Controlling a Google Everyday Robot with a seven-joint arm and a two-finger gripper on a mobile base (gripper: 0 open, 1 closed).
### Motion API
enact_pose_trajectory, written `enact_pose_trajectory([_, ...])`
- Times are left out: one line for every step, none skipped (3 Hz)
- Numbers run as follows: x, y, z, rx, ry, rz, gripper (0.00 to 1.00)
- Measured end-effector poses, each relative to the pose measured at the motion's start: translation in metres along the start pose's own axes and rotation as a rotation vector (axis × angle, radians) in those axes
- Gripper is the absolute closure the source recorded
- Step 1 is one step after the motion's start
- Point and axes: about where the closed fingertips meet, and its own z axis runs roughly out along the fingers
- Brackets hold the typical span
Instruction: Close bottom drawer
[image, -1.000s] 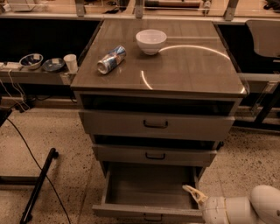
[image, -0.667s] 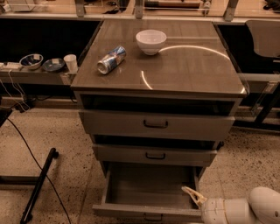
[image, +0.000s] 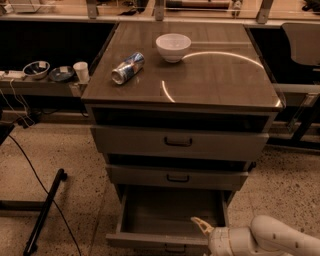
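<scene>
The bottom drawer (image: 150, 241) of the grey-beige cabinet is pulled far out, its empty inside showing; its front panel lies at the lower edge of the view. My gripper (image: 201, 226) comes in from the lower right on a white arm (image: 270, 241). It hovers over the right part of the drawer's front edge, pointing up and left. The mid-width drawer (image: 177, 177) and the widest drawer (image: 178, 142) above stand slightly out.
On the cabinet top (image: 220, 75) stand a white bowl (image: 173, 47) and a lying can (image: 127, 68). A side shelf at the left holds bowls (image: 36, 69) and a cup (image: 80, 71). A black stand leg (image: 44, 212) and cable lie on the floor at the left.
The gripper has moved slightly left and down along the drawer's front edge. The drawer stands as open as before.
</scene>
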Motion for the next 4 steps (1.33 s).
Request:
enact_pose_trajectory([0.03,-0.006,0.048,-0.022,-0.079,-0.036,0.0])
enact_pose_trajectory([0.05,0.015,0.082,-0.058,-0.132,0.016,0.0])
enact_pose_trajectory([0.062,0.007,0.085,-0.051,-0.128,0.022,0.0])
enact_pose_trajectory([0.101,-0.006,0.083,0.029,-0.165,-0.005,0.0])
